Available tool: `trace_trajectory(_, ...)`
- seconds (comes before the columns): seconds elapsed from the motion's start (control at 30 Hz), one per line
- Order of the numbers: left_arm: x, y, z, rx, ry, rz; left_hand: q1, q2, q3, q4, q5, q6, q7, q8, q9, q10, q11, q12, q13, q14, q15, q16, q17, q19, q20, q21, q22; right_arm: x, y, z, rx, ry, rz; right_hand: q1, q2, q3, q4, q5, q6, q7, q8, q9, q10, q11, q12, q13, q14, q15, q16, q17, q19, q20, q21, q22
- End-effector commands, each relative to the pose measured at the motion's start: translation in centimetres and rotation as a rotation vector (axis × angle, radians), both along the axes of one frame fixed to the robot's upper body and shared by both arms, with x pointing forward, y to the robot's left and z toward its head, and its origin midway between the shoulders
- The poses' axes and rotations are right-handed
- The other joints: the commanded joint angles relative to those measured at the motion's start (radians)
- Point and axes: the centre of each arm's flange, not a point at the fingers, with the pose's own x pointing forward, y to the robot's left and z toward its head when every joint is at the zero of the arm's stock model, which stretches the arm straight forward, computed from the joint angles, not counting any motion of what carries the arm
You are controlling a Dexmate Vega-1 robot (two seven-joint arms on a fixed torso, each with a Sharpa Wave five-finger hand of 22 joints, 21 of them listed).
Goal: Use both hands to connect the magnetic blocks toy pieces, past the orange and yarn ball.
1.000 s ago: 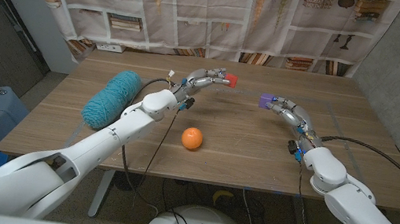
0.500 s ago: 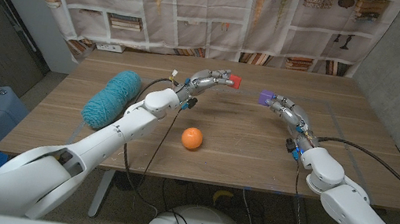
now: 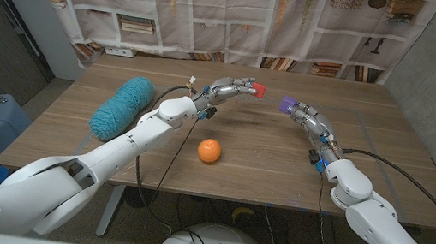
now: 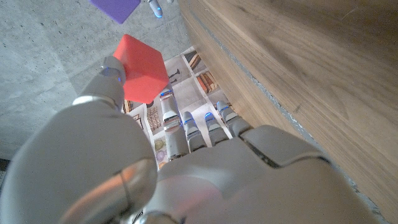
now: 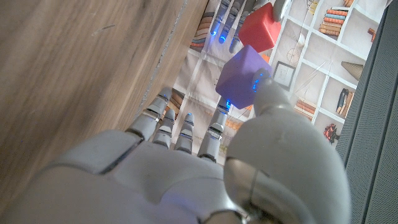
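Note:
My left hand (image 3: 232, 87) holds a red block (image 3: 258, 88) at its fingertips, raised above the far middle of the table. My right hand (image 3: 307, 117) holds a purple block (image 3: 286, 105) the same way, a short gap to the right of the red one. The left wrist view has the red block (image 4: 142, 68) close by, with the purple block (image 4: 115, 8) just beyond it. In the right wrist view the purple block (image 5: 241, 76) sits against the thumb, and the red block (image 5: 258, 28) and the other hand's fingers lie past it. The blocks are apart.
An orange (image 3: 209, 150) lies on the table (image 3: 383, 173) nearer to me than the hands. A teal yarn ball (image 3: 122, 107) sits at the left. A bookshelf-print curtain hangs behind the far edge. Cables trail from both wrists.
Both hands have drifted toward each other: the red block moved a little right and the purple block moved left, narrowing the gap. The orange and yarn ball stayed put.

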Motion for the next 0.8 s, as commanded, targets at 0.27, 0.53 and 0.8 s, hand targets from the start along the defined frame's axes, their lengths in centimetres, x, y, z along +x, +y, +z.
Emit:
trace_trajectory(0.27, -0.9, -0.5, -0.1, 0.008, -0.001, -0.032, 0.026, 0.040, -0.003, 0.001, 0.007, 0.065, -0.070, 0.004, 0.004, -0.002, 0.002, 0.000, 0.003, -0.005, 0.001, -0.001, 0.002, 0.003, 0.002, -0.001, 0.003, 0.4, 0.9, 0.4, 0.019, 0.004, 0.041, 0.011, 0.063, -0.006, 0.001, 0.012, 0.091, 0.047, 0.055, -0.003, 0.001, 0.010, -0.002, -0.001, 0.003, 0.011, -0.001, 0.002, -0.001, 0.010, 0.002, 0.003)
trace_trajectory(0.53, -1.1, -0.4, -0.1, 0.005, 0.003, -0.030, 0.026, 0.042, -0.004, 0.000, 0.007, 0.064, -0.070, 0.003, 0.004, -0.004, 0.001, 0.000, 0.003, -0.005, 0.001, 0.000, 0.001, 0.002, 0.003, -0.001, 0.004, 0.5, 1.2, 0.5, 0.018, 0.009, 0.039, 0.008, 0.065, -0.009, 0.001, 0.014, 0.096, 0.050, 0.056, -0.007, 0.004, 0.010, -0.002, -0.001, 0.005, 0.013, -0.001, 0.002, -0.001, 0.013, 0.002, 0.003)
trace_trajectory(0.8, -1.2, -0.5, -0.2, 0.010, 0.002, -0.035, 0.026, 0.043, -0.006, 0.000, 0.007, 0.064, -0.071, 0.002, 0.004, -0.004, 0.001, 0.000, 0.003, -0.005, 0.002, 0.000, 0.001, 0.001, 0.003, -0.001, 0.004, 0.4, 1.6, 0.8, 0.010, 0.013, 0.043, 0.006, 0.065, -0.011, 0.000, 0.016, 0.099, 0.050, 0.056, -0.010, 0.007, 0.013, -0.001, -0.002, 0.005, 0.014, -0.001, 0.003, 0.000, 0.014, 0.003, 0.003)
